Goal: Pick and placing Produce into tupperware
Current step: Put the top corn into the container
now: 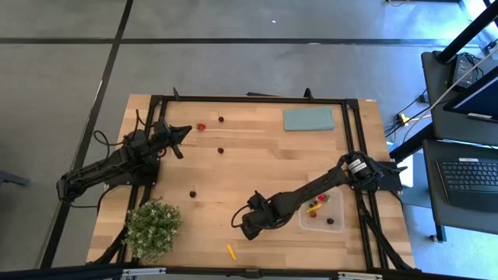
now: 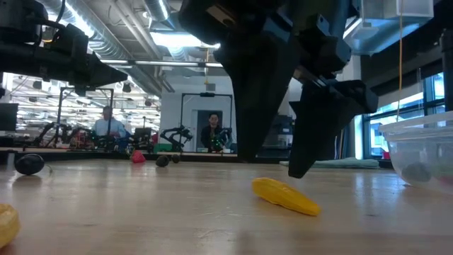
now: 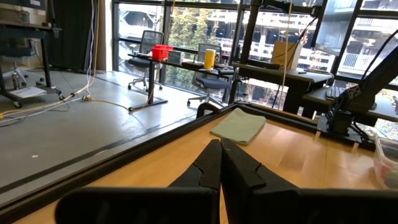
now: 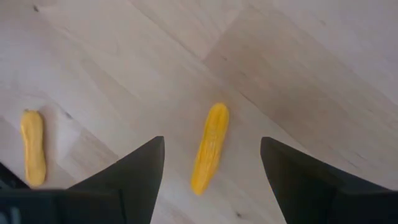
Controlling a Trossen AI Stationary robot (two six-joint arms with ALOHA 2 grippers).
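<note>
My right gripper (image 1: 240, 225) is open and points down over the table's near middle. In the right wrist view (image 4: 211, 142) its fingers stand on either side of a short yellow carrot-like stick (image 4: 210, 149) without touching it. That stick (image 2: 284, 195) lies flat on the wood. A second yellow stick (image 4: 32, 146) lies off to one side. The clear tupperware (image 1: 336, 208) sits right of the gripper and holds red, yellow and dark pieces. A red berry (image 1: 201, 126) and dark round pieces (image 1: 220, 150) lie farther off. My left gripper (image 1: 184, 131) waits shut near the far left.
A bushy green potted plant (image 1: 152, 225) stands at the near left corner. A flat teal-grey slab (image 1: 308, 119) lies at the far right. A black frame (image 1: 249, 99) runs round the table's edges. Bare wood lies between the two arms. People sit in the room beyond the table.
</note>
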